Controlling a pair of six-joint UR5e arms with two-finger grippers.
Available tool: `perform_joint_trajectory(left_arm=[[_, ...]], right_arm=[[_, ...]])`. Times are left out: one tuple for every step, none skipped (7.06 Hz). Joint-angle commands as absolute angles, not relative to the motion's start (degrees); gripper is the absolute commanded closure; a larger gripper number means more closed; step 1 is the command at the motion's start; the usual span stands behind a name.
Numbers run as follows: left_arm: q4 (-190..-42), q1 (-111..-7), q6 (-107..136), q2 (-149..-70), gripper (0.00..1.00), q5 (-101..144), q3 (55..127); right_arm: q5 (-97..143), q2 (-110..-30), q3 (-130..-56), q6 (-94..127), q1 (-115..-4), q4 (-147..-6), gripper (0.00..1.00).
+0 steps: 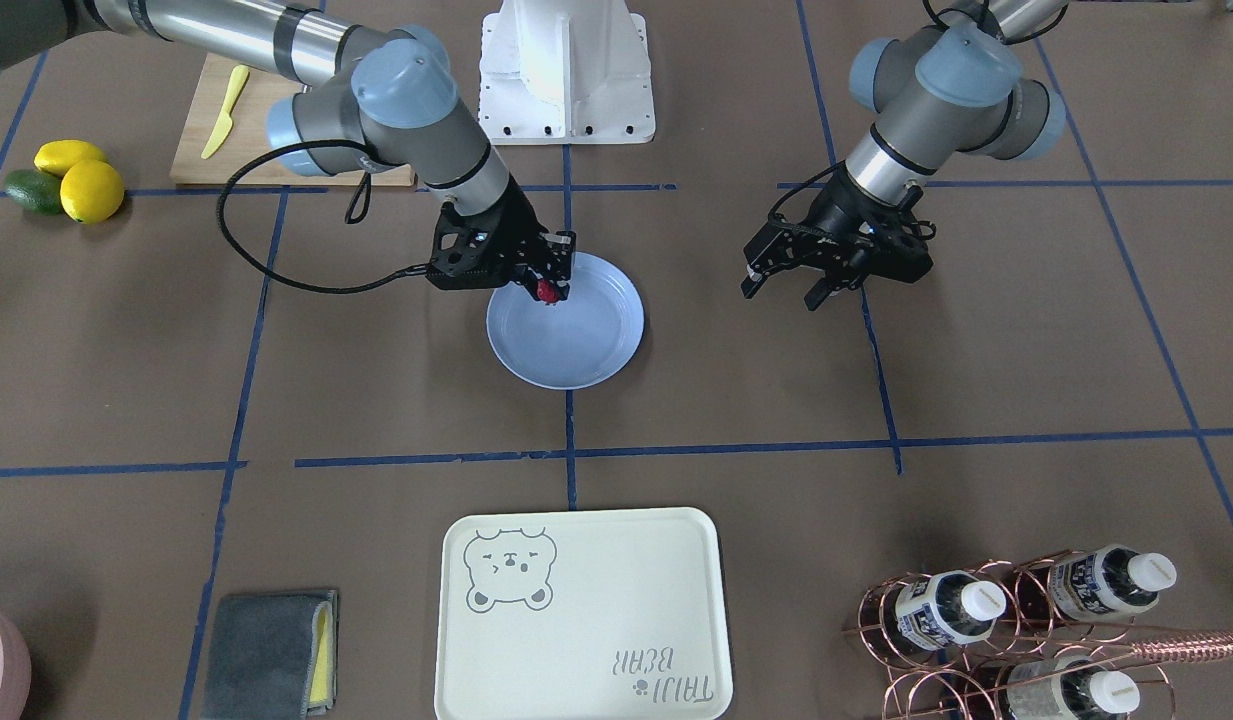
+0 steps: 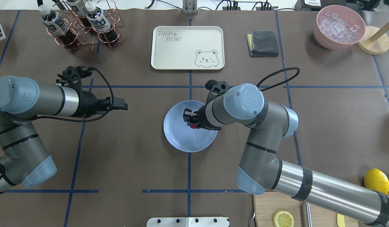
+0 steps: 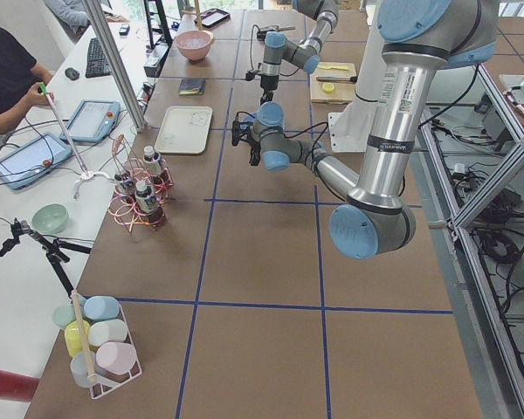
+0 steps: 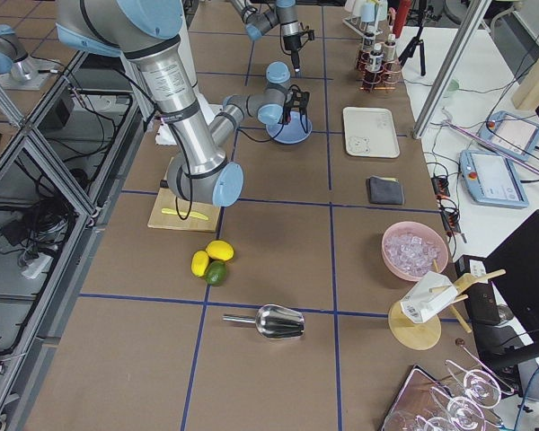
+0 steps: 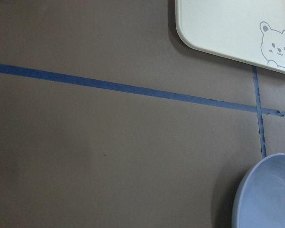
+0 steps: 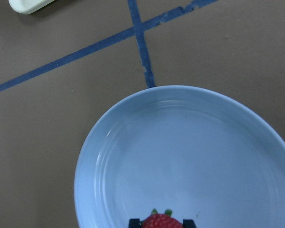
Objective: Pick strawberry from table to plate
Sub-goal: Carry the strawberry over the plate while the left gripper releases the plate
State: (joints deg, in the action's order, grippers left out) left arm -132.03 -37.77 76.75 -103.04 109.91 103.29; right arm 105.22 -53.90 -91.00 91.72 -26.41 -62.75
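Note:
The strawberry (image 1: 547,291) (image 2: 193,126) is small and dark red, and my right gripper (image 1: 548,285) (image 2: 191,121) is shut on it just over the near-robot part of the light blue plate (image 1: 576,345) (image 2: 181,137). In the right wrist view the strawberry (image 6: 161,222) shows at the bottom edge between the fingertips, above the plate (image 6: 180,152). My left gripper (image 1: 784,292) (image 2: 123,107) hovers open and empty over the brown table (image 1: 376,400), well to the side of the plate. The left wrist view catches part of the plate and part of the bear-printed tray.
A cream bear-printed tray (image 1: 581,615) lies beyond the plate. A copper rack of bottles (image 1: 1016,620), a grey cloth (image 1: 266,650), two lemons (image 1: 91,190) beside an avocado (image 1: 31,190), a cutting board (image 1: 266,150) and a pink bowl of ice (image 2: 339,26) stand around the edges.

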Motion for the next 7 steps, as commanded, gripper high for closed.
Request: perform_joint_trajectory(left_arm=[[-132.01,-37.62,76.82,-103.1,0.01,109.78,103.27],[-132.01,-37.53,76.9,-103.1,0.01,109.78,103.27],[-132.01,-37.53,77.08,-103.18,0.01,109.78,103.27],[-132.01,-37.53,77.08,-103.18,0.01,109.78,103.27],[-132.01,-37.53,77.17,-103.18,0.01,109.78,103.27],[-132.01,-37.53,77.17,-103.18,0.01,109.78,103.27],[-132.01,-37.53,77.17,-103.18,0.01,109.78,103.27]], right_arm=[[102.84,-50.73,-86.95,92.37,-25.66,-62.93,1.0],[102.4,-49.15,-83.88,92.37,-25.66,-62.93,1.0],[102.31,-49.65,-83.76,92.29,-25.66,-62.93,1.0],[102.04,-49.4,-83.24,92.37,-25.66,-63.02,1.0],[101.78,-49.66,-83.32,91.94,-25.66,-63.45,1.0],[101.52,-49.22,-83.67,91.85,-25.66,-65.81,1.0],[101.34,-48.96,-84.11,91.67,-25.66,-67.48,1.0]])
